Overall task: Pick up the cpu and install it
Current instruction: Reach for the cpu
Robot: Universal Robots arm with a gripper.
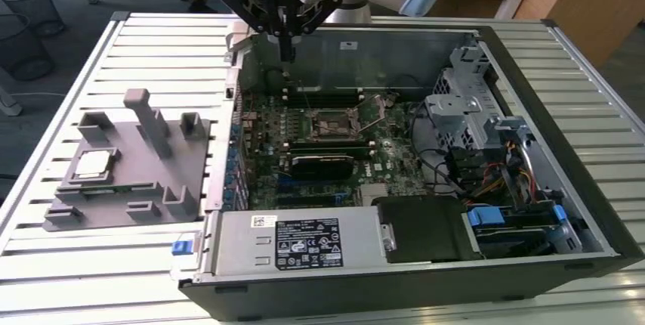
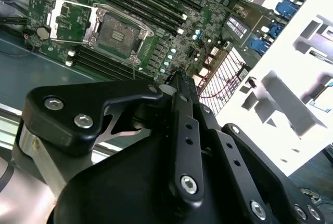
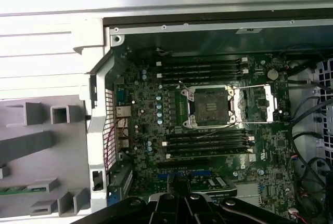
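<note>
cpu [image 1: 94,164] is lying flat in a pocket of the grey fixture [image 1: 131,200], with nothing touching it. Slatted metal table [image 1: 151,38] is carrying everything. Open pc case [image 1: 454,283] is lying on its side, taking up the table's middle. Motherboard [image 1: 388,151] is sitting inside the case. The fixture is sitting by the table's edge on the exterior view's left, just beside the case. Gripper [image 1: 287,57] is hanging over the case's far wall, above the motherboard and well apart from the cpu. Its fingers [image 2: 182,130] are looking clenched together, gripping nothing. Socket [image 3: 208,107] is showing its bare contact field, with its load plate [image 3: 260,102] flipped open beside it
</note>
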